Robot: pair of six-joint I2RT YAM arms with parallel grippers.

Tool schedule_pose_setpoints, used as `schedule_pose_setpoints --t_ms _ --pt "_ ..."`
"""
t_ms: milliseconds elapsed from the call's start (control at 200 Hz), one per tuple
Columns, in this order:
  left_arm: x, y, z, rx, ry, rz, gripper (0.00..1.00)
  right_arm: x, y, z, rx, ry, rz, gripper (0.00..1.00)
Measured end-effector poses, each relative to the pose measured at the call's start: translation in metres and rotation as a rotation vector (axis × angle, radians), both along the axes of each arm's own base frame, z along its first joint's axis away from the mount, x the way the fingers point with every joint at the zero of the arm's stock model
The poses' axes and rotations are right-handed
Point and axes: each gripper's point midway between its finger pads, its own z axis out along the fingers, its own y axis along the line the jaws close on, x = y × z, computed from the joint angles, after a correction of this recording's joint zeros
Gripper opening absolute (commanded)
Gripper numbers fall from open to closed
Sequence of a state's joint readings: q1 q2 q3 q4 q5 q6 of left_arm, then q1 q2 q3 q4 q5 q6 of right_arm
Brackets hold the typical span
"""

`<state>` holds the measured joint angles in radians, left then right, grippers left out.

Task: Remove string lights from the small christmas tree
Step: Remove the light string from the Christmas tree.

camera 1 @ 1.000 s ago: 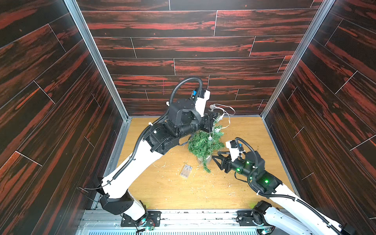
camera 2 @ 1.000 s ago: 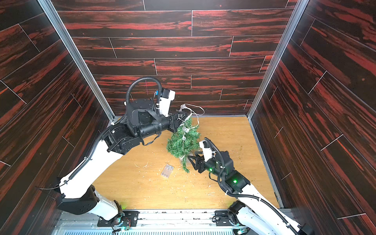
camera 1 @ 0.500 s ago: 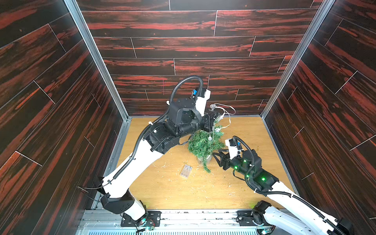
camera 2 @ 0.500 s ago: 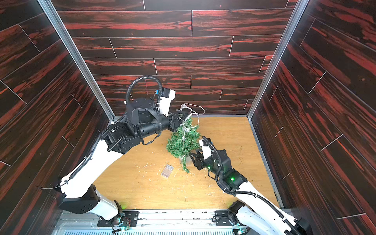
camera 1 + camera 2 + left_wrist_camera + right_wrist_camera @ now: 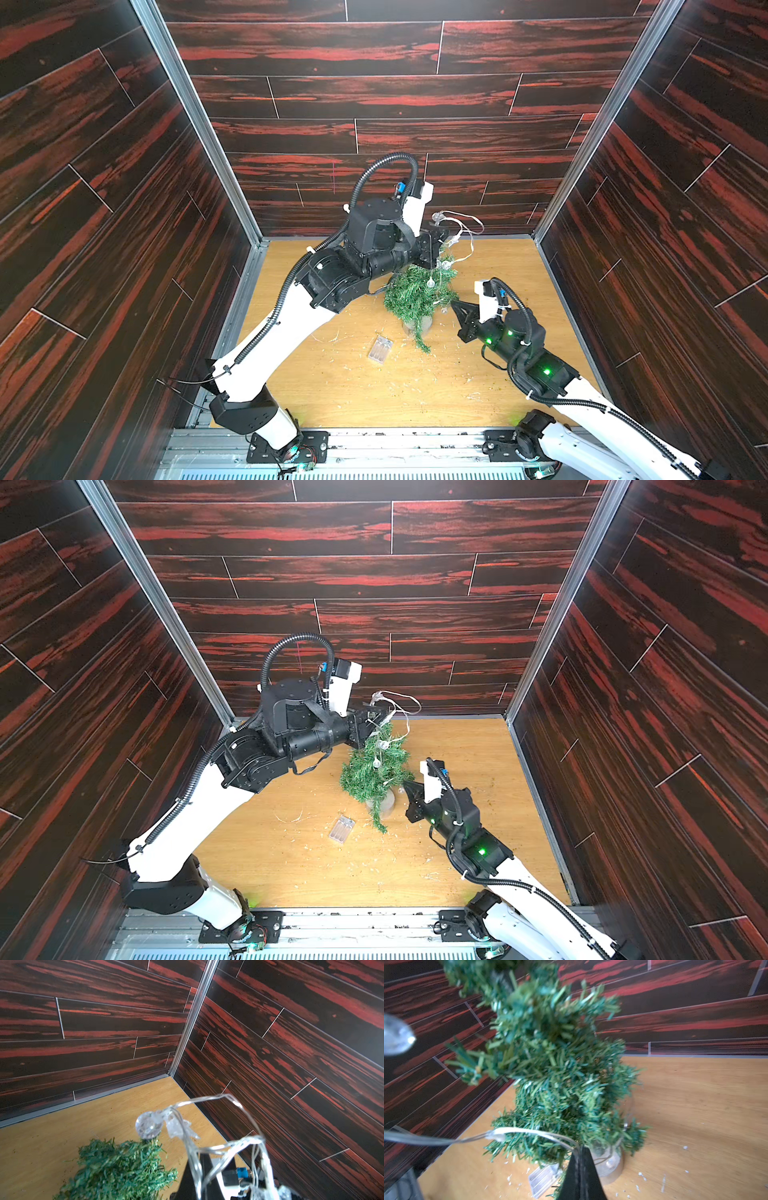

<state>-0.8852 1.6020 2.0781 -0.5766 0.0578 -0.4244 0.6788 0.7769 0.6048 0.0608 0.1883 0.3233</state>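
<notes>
The small christmas tree (image 5: 417,293) (image 5: 374,771) stands green and bristly on its pale round base (image 5: 610,1165) mid-floor. The string lights (image 5: 461,224) (image 5: 399,700) loop as thin silvery wire above the treetop, with clear bulbs still hanging on the branches. My left gripper (image 5: 436,245) (image 5: 372,721) is at the treetop, shut on a bunch of that wire (image 5: 228,1145); its jaws show at the bottom of the left wrist view. My right gripper (image 5: 454,302) (image 5: 579,1149) is low at the tree's right side, shut on a strand of wire (image 5: 519,1131). The clear battery box (image 5: 380,349) (image 5: 544,1180) lies on the floor by the base.
Pale needle scraps (image 5: 332,336) litter the wooden floor (image 5: 498,257). Dark red-streaked walls (image 5: 374,124) close in the back and both sides. One low branch (image 5: 422,340) droops towards the front beside the battery box.
My right gripper has moved slightly away from the tree's lower right side and gone from open to shut on the wire. The left arm has stayed at the treetop.
</notes>
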Motion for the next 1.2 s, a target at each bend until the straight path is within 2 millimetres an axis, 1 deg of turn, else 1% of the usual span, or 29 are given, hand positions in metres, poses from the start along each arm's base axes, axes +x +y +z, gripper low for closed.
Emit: schedule_pose_setpoints --t_ms 135,205,321,396,461,536,636,711,752,852,932,1012,1107,1203 --pt "-0.002 0.000 0.002 -0.003 0.002 -0.004 0.00 0.000 -0.013 0.006 0.005 -0.018 -0.058 0.00" --pt "-0.003 -0.002 0.005 -0.009 0.001 -0.008 0.00 0.001 -0.021 0.006 -0.003 -0.017 -0.099 0.00" --pt "-0.005 -0.011 0.008 -0.017 0.003 -0.022 0.00 0.005 -0.035 0.002 -0.036 -0.016 -0.172 0.00" --pt "-0.008 -0.020 0.006 -0.014 0.006 -0.038 0.00 0.009 -0.045 0.001 -0.062 -0.017 -0.213 0.00" --pt "-0.010 -0.028 0.002 -0.005 0.012 -0.052 0.00 0.017 -0.061 0.001 -0.076 -0.012 -0.265 0.00" --pt "-0.011 -0.036 -0.004 0.011 0.022 -0.060 0.00 0.028 -0.082 0.007 -0.069 -0.008 -0.333 0.00" --pt "-0.009 -0.042 -0.007 0.023 0.027 -0.061 0.00 0.044 -0.109 0.022 -0.029 -0.006 -0.405 0.00" --pt "-0.007 -0.044 -0.008 0.029 0.023 -0.056 0.00 0.058 -0.118 0.036 0.004 -0.012 -0.420 0.00" --pt "-0.006 -0.044 -0.007 0.031 0.019 -0.053 0.00 0.064 -0.116 0.042 0.015 -0.014 -0.406 0.00" --pt "-0.004 -0.042 -0.004 0.043 0.006 -0.041 0.00 0.082 -0.100 0.055 0.039 -0.014 -0.342 0.00" --pt "-0.002 -0.040 0.002 0.048 -0.015 -0.031 0.00 0.099 -0.087 0.062 0.054 -0.012 -0.296 0.00" --pt "0.000 -0.038 0.008 0.049 -0.038 -0.019 0.00 0.115 -0.078 0.067 0.067 -0.011 -0.268 0.00" --pt "0.002 -0.037 0.009 0.065 -0.053 -0.009 0.00 0.132 -0.069 0.075 0.080 -0.010 -0.244 0.00" --pt "0.004 -0.037 0.008 0.084 -0.060 0.000 0.00 0.144 -0.061 0.091 0.101 -0.028 -0.220 0.00"
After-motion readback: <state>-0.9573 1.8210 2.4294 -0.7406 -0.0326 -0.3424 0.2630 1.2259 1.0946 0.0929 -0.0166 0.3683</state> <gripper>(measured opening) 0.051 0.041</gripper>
